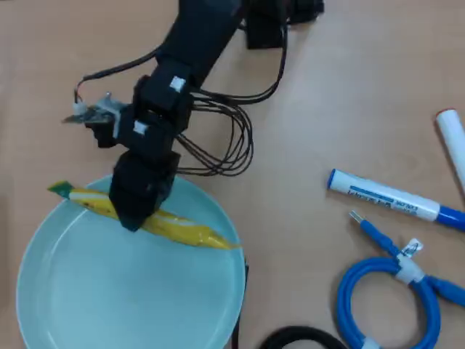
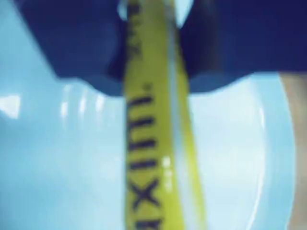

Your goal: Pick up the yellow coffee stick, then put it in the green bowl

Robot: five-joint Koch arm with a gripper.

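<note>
The yellow coffee stick (image 1: 185,229) lies slantwise over the upper part of the green bowl (image 1: 131,298), its green end (image 1: 61,189) past the bowl's upper left rim. My black gripper (image 1: 138,218) is shut on the stick near its middle, directly above the bowl. In the wrist view the coffee stick (image 2: 151,143) runs down the frame between the two dark fingers (image 2: 72,43), blurred, with the pale bowl (image 2: 48,167) close behind it. I cannot tell whether the stick touches the bowl.
A white-and-blue marker pen (image 1: 392,198) lies to the right, another white pen (image 1: 452,142) at the right edge. A coiled blue cable (image 1: 396,291) sits bottom right, a black ring (image 1: 298,338) at the bottom edge. The arm's black wires (image 1: 225,138) loop beside the bowl.
</note>
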